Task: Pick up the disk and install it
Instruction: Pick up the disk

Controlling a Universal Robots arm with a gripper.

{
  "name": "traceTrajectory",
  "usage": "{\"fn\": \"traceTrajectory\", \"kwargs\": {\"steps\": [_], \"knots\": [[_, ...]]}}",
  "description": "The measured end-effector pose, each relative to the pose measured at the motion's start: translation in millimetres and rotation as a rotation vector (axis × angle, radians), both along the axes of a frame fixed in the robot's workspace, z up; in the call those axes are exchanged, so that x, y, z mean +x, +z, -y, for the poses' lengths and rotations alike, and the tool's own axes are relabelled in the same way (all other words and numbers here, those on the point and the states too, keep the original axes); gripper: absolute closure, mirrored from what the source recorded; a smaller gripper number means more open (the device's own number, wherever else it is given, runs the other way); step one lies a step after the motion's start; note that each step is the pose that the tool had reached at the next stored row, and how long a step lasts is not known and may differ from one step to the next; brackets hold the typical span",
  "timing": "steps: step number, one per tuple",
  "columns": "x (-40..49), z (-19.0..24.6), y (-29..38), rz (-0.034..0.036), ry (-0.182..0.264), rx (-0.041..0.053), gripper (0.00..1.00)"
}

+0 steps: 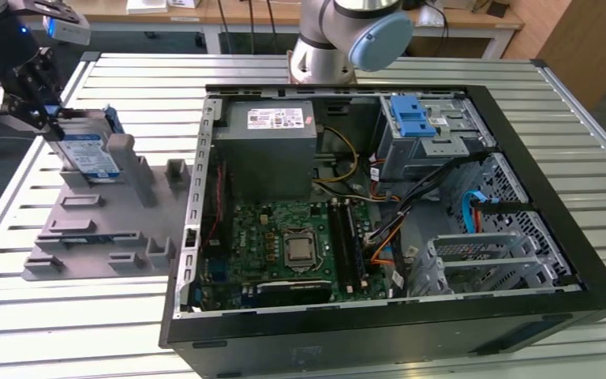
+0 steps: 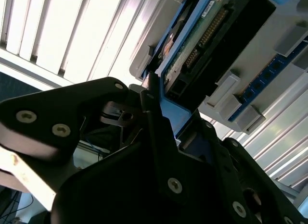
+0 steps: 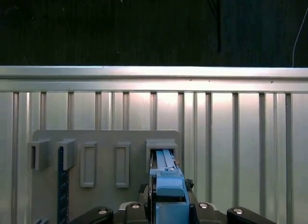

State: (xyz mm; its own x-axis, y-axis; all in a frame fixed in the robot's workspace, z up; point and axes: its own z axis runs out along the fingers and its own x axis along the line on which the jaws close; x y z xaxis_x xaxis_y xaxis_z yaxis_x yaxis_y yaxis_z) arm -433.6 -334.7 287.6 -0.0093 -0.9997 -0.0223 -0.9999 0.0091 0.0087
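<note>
The disk (image 1: 91, 155), a silver drive with a white-and-blue label in a blue bracket, stands on edge in a slot of the grey holder plate (image 1: 92, 229) at the exterior view's left. My gripper (image 1: 54, 118) is at the disk's upper edge, its black fingers closed on the blue bracket. In the first wrist view the blue bracket (image 3: 166, 178) runs from between the fingers into the holder's slot (image 3: 161, 149). The second wrist view shows the disk's circuit-board side (image 2: 192, 46) just beyond my gripper (image 2: 161, 116).
An open black computer case (image 1: 555, 237) lies on the slatted metal table (image 1: 50, 332), to the right of the holder. Inside are a grey power-supply box (image 1: 271, 146), a motherboard (image 1: 293, 245) and a silver cage with a blue latch (image 1: 421, 122). The arm's base (image 1: 340, 39) stands behind the case.
</note>
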Motion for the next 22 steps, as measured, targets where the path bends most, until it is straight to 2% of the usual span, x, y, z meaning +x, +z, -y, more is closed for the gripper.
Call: {"fn": "traceTrajectory", "kwargs": {"steps": [7, 8, 11, 13, 14, 22], "knots": [[0.0, 0.0, 0.0, 0.0, 0.001, 0.0001, 0.62], [0.0, 0.0, -0.1, 0.0001, 0.001, 0.0001, 0.56], [0.0, 0.0, 0.0, 0.0, 0.002, 0.0001, 0.56], [0.0, 0.0, 0.0, 0.0, 0.002, 0.0, 0.57], [0.0, 0.0, 0.0, 0.0, 0.002, 0.0, 0.64], [0.0, 0.0, 1.7, 0.0, 0.002, 0.0, 0.64]]}}
